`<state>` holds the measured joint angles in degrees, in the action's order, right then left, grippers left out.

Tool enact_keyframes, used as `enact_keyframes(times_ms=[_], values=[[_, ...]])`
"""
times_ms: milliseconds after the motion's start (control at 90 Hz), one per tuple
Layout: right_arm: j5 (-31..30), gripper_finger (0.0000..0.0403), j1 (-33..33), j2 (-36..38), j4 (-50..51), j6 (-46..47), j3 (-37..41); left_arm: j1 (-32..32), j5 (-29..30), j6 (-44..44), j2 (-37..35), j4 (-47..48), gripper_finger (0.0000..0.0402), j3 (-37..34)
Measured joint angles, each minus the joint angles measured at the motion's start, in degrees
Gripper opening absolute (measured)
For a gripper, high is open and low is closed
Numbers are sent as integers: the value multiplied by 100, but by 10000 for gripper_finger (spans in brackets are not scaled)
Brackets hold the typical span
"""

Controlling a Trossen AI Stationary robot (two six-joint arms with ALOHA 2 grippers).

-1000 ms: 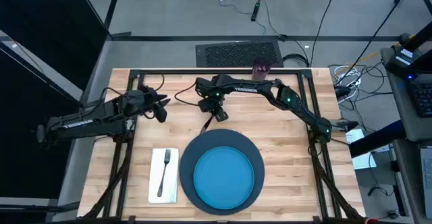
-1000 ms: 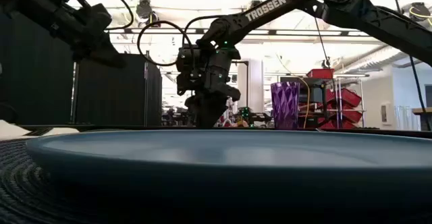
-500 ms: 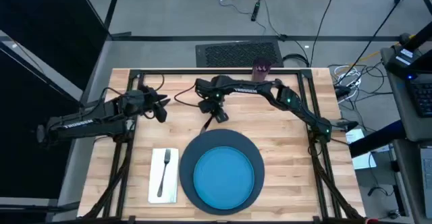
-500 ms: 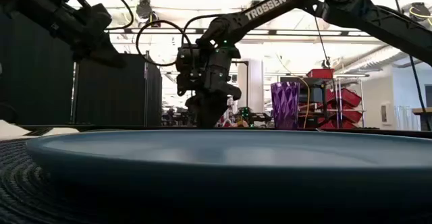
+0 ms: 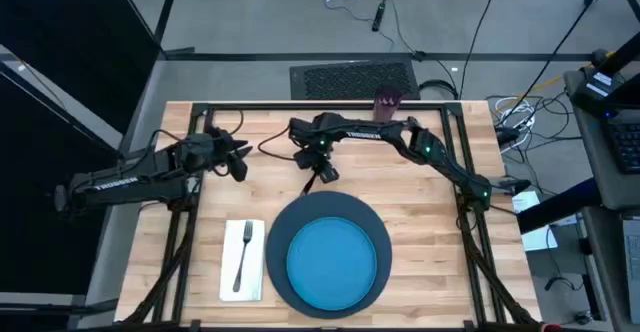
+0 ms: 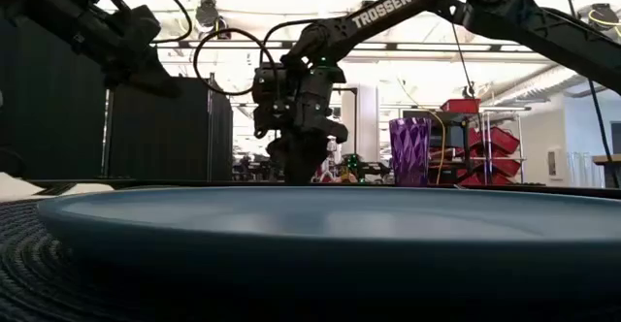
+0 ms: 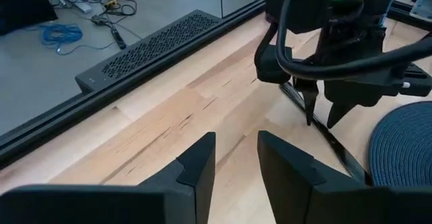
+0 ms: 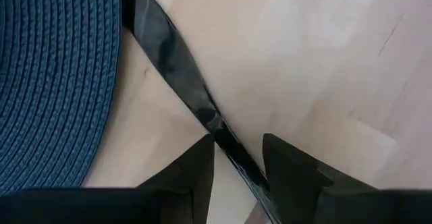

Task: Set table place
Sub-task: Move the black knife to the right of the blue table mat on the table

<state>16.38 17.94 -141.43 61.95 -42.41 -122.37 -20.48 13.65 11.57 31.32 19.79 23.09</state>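
Observation:
A dark, shiny knife (image 8: 182, 82) lies flat on the table (image 5: 420, 192), just beyond the far rim of the navy round disc (image 5: 300, 217). A bright blue plate (image 5: 332, 262) sits on the disc. My right gripper (image 8: 237, 150) points down over the knife (image 5: 311, 182), open, one finger on each side of it. Left of the disc lies a white napkin (image 5: 232, 272) with a fork (image 5: 243, 257) on it. A purple cup (image 5: 388, 100) stands at the far edge. My left gripper (image 7: 236, 150) hovers open at the left, holding nothing.
The table's black frame bars (image 5: 455, 162) run along its far edge and down both sides. The bare planks right of the disc (image 5: 430, 242) are free room. Beyond the far edge a dark vent grate (image 5: 352, 77) and cables lie on the floor.

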Motion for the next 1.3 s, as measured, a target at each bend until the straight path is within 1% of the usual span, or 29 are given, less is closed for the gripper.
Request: enact_keyframes(times_ms=[222,856,967,1300], values=[[-79,112,2,-12,122,37,0,0,-39,0,0,2,97,0],[-274,109,4,-84,-1,127,-9,0,-48,-4,0,4,97,0],[-318,93,4,-89,-27,129,-9,-1,-48,-4,1,4,97,0],[-415,20,8,-95,-89,281,-7,-1,-48,-4,-1,4,97,0]])
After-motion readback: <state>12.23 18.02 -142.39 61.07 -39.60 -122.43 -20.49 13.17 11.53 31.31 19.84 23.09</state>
